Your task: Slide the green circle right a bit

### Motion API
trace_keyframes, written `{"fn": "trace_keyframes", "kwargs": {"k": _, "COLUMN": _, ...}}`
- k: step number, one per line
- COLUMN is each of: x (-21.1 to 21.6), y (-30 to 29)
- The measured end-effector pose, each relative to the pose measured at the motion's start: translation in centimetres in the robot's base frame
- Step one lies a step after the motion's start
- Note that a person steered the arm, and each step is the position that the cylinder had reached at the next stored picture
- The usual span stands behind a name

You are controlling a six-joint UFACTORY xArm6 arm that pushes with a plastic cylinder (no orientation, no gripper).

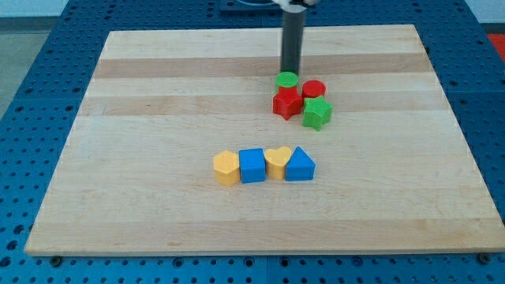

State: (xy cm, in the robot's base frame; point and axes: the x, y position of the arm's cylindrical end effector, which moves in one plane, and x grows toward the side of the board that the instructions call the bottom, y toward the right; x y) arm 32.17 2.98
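The green circle [286,79] is sitting on the bench [158,118] toward the view's top, touching the red star [287,102] below it and the red circle [313,88] at its right. My tip [289,71], fingerless, is resting just above it. The green star [316,113] is lying lower right.

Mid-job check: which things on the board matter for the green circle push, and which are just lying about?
Job:
green circle
my tip, just above it in view

Lying about:
red circle
red star
green star
yellow hexagon
blue square
yellow heart
blue triangle
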Motion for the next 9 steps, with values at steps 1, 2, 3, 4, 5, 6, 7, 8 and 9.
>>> {"fn": "trace_keyframes", "kwargs": {"k": 1, "x": 0.0, "y": -1.9}}
{"fn": "trace_keyframes", "kwargs": {"k": 2, "x": 0.4, "y": -2.1}}
{"fn": "trace_keyframes", "kwargs": {"k": 3, "x": 1.3, "y": -3.9}}
{"fn": "trace_keyframes", "kwargs": {"k": 4, "x": 0.5, "y": -4.6}}
{"fn": "trace_keyframes", "kwargs": {"k": 5, "x": 3.2, "y": -5.5}}
{"fn": "trace_keyframes", "kwargs": {"k": 6, "x": 4.7, "y": -6.2}}
{"fn": "trace_keyframes", "kwargs": {"k": 7, "x": 4.7, "y": -4.2}}
{"fn": "trace_keyframes", "kwargs": {"k": 8, "x": 4.6, "y": -3.2}}
{"fn": "trace_keyframes", "kwargs": {"k": 9, "x": 4.0, "y": -2.3}}
